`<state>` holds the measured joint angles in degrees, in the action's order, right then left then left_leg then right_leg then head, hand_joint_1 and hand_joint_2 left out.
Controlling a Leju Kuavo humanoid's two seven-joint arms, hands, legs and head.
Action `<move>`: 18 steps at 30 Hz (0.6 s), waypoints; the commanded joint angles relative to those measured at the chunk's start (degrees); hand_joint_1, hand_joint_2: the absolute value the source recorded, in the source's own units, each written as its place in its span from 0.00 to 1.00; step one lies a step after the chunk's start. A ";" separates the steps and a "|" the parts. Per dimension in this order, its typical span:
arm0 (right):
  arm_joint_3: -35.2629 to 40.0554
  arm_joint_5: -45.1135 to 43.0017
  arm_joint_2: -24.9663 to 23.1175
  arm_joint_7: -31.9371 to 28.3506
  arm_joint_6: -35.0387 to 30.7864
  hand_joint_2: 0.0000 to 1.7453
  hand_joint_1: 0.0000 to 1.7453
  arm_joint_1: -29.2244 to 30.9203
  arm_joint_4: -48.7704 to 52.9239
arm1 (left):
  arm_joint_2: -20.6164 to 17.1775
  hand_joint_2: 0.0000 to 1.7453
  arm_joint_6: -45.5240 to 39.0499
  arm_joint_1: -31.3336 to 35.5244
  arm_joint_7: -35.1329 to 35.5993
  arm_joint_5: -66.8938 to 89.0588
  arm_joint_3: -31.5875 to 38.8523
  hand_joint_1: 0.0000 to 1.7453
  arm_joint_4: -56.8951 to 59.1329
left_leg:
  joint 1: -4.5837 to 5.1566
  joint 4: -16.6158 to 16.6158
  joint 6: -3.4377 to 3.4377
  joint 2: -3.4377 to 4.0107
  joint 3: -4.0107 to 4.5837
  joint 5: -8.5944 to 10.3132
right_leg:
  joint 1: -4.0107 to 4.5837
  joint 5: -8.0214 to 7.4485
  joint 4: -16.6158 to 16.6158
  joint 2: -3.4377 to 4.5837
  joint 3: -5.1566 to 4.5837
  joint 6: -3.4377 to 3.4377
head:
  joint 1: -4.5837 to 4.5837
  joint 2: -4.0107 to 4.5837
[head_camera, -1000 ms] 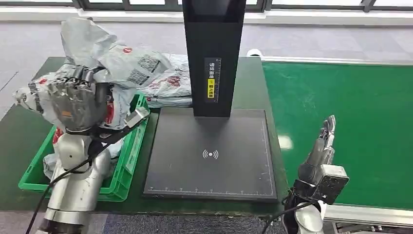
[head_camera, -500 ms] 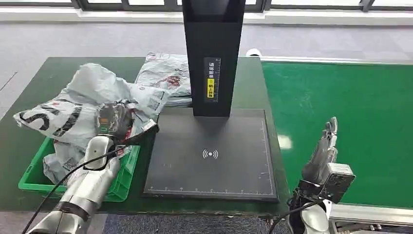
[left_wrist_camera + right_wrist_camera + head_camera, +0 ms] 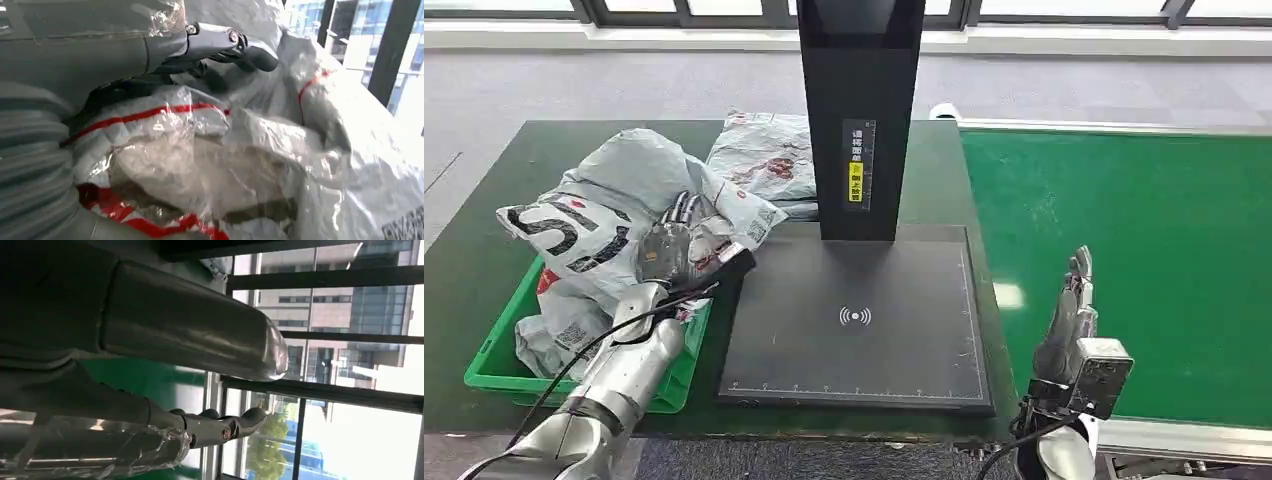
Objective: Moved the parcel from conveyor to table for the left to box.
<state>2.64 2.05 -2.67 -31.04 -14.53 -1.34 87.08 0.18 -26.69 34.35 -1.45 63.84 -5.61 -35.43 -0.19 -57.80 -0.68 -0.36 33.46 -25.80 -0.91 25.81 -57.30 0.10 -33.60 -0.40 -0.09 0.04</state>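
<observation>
The head view takes in the whole layout: the dark green table (image 3: 484, 215), the green conveyor (image 3: 1124, 250) beside the right robot hand (image 3: 1072, 310), the black scanner plate (image 3: 864, 320) with its upright column (image 3: 861, 110), and the green box (image 3: 674, 365) beneath the left robot hand (image 3: 672, 240). The left wrist view gives instead a close surface of crumpled grey film with red stripes, the parcel (image 3: 240, 165), directly under the left robot hand (image 3: 150, 45), whose dark fingers (image 3: 235, 45) extend over the wrinkled plastic. The right wrist view shows the right robot hand (image 3: 190, 390) against windows and outside buildings, with a strip of green conveyor behind it.

The parcel (image 3: 614, 225), a large grey bag with black lettering, lies under and around the left robot hand, draped over the box and its other bags. The hand rests on it with fingers spread on the film; whether they grip it cannot be told. A second grey bag (image 3: 769, 160) lies beyond this hand, against the column.

The right robot hand stands upright at the conveyor's near edge, fingers straight and holding nothing.
</observation>
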 commanded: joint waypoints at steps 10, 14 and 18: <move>-1.07 -0.90 -1.56 -0.44 -0.81 0.00 0.00 0.66 -2.79 | 5.64 1.00 -13.31 -8.06 -27.74 -33.45 15.22 0.00 -19.45 | -0.03 0.12 0.01 0.11 -0.06 -0.02 | 0.05 -0.03 0.17 0.12 0.08 0.03 | 0.02 0.00; -0.68 -1.81 -1.10 -1.08 -0.73 0.00 0.00 1.16 -4.18 | 6.06 1.00 -13.31 -9.33 -32.53 -41.50 13.64 0.00 -22.84 | -0.05 0.06 -0.01 0.07 0.02 -0.05 | 0.06 -0.03 0.14 0.09 0.03 0.02 | 0.02 0.00; 0.61 -1.78 -1.34 -1.70 -0.47 0.00 0.00 1.20 -4.23 | 6.08 1.00 -12.49 -12.35 -33.67 -47.12 8.25 0.00 -27.70 | -0.04 0.12 -0.01 0.12 0.02 -0.04 | 0.06 -0.04 0.20 0.12 0.01 0.03 | 0.00 0.00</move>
<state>2.64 0.59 -3.13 -32.11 -15.17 -2.08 86.95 4.48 -39.98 26.22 -33.77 23.25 5.49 -55.78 -0.19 -57.80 -0.70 -0.38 33.57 -25.86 -0.91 25.84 -57.27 0.13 -33.68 -0.40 -0.09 0.05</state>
